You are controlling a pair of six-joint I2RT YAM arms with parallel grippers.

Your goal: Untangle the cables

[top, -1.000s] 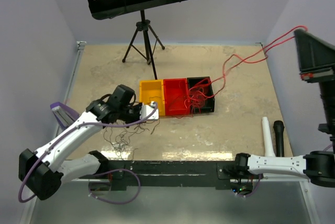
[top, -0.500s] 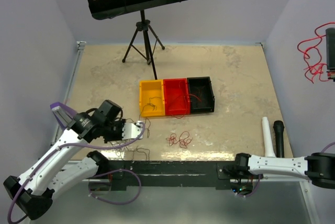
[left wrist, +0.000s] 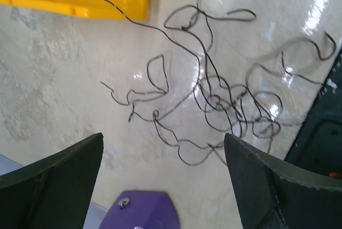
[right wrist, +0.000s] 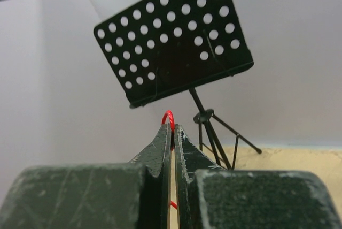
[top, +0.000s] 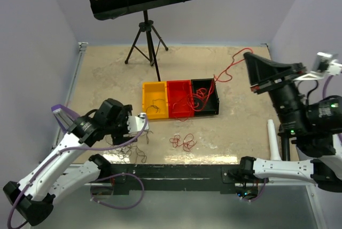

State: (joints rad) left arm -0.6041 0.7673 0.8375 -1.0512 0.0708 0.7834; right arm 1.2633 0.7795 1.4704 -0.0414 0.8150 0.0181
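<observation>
The left gripper [left wrist: 163,146] is seen spread wide above the table [top: 107,74] with nothing held. A loose tangle of black cables [left wrist: 214,100] is laid flat beneath it, at seven o'clock from the yellow tray [top: 148,87]. The right gripper [right wrist: 172,130] is raised and pinched shut on a red cable [top: 227,71], which is strung down to the black tray [top: 211,112] at eight o'clock. A small red bunch [top: 183,142] is found on the table, at six o'clock from the red tray [top: 176,87].
</observation>
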